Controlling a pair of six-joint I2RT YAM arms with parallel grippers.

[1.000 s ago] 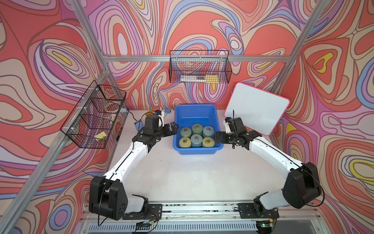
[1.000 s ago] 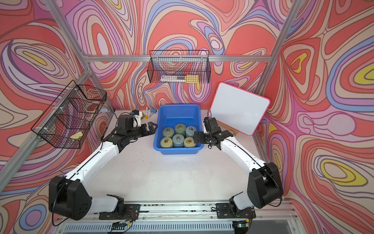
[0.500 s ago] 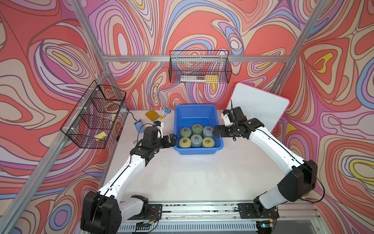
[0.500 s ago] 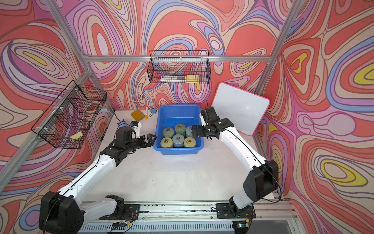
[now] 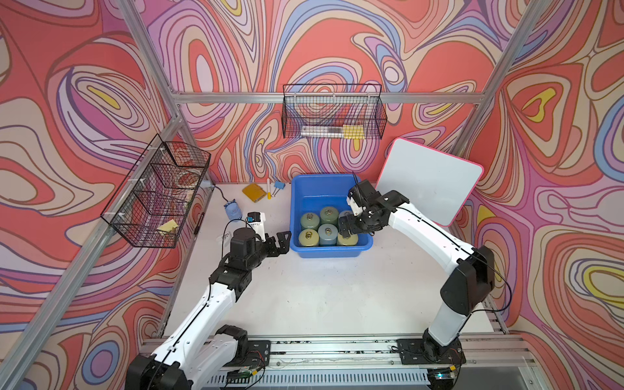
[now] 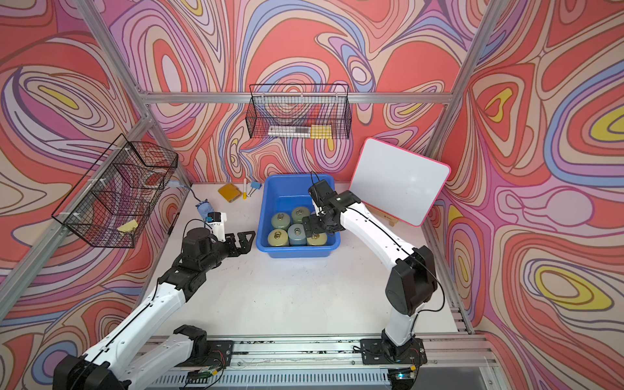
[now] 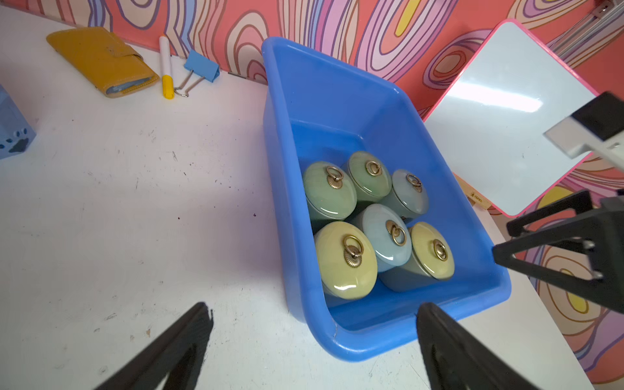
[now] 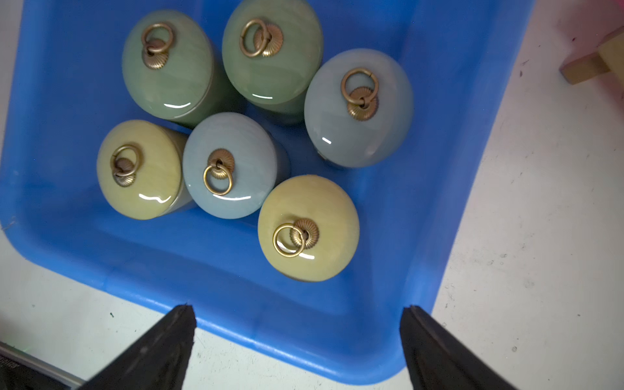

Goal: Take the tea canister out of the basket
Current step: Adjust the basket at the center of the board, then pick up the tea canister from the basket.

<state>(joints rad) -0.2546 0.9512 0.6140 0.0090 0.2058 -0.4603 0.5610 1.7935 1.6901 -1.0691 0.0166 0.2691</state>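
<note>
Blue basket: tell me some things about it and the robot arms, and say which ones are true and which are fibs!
Six tea canisters stand in the basket. True.
The right tool is holding a canister. False: it is open and holds nothing.
The left tool is open, outside the basket. True.
The whiteboard lies inside the basket. False: it stands tilted beside the basket.

Six tea canisters [image 5: 309, 238] stand packed together in the near half of the basket [image 5: 332, 252], with only slits between lids; its far half is open. The right gripper [image 5: 342, 228] hangs over its right side, the left gripper [image 5: 283, 241] just beyond its left wall. A whiteboard [image 5: 432, 179] leans close on the right. The near bench [image 5: 320, 297] lies open.
</note>
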